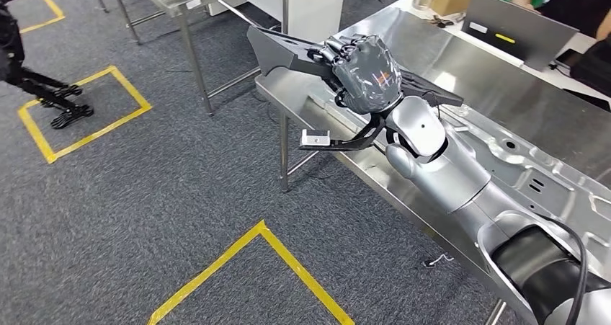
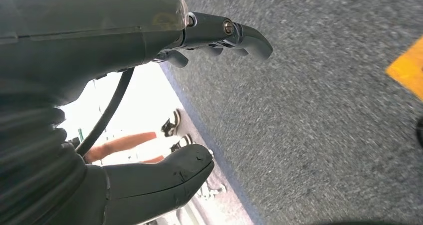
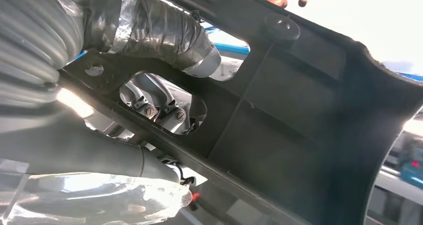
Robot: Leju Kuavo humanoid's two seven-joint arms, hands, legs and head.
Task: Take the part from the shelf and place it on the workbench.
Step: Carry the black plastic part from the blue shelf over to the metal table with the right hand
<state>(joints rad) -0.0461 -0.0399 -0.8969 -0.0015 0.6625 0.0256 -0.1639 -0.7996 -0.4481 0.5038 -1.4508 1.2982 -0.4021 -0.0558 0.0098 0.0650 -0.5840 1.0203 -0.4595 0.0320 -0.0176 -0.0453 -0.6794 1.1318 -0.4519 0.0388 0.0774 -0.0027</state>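
My right hand [image 1: 366, 71] grips a flat black plastic part [image 1: 288, 53] and holds it over the far end of the shiny steel workbench [image 1: 461, 65]. The part's long pointed end sticks out past the bench's left edge, above the carpet. In the right wrist view the part [image 3: 299, 110] is a dark ribbed panel with cut-outs, and my fingers [image 3: 164, 105] pass through one opening while the taped thumb [image 3: 169, 30] lies across it. My left hand [image 2: 149, 100] hangs over the grey carpet, fingers apart, holding nothing.
A pressed sheet-metal panel [image 1: 533, 166] lies on the workbench beside my forearm. A second steel table [image 1: 180, 1] stands at the back left. Yellow tape squares [image 1: 86, 112] mark the carpet. A person [image 1: 569, 1] sits behind a grey laptop lid [image 1: 515, 26] at the far right.
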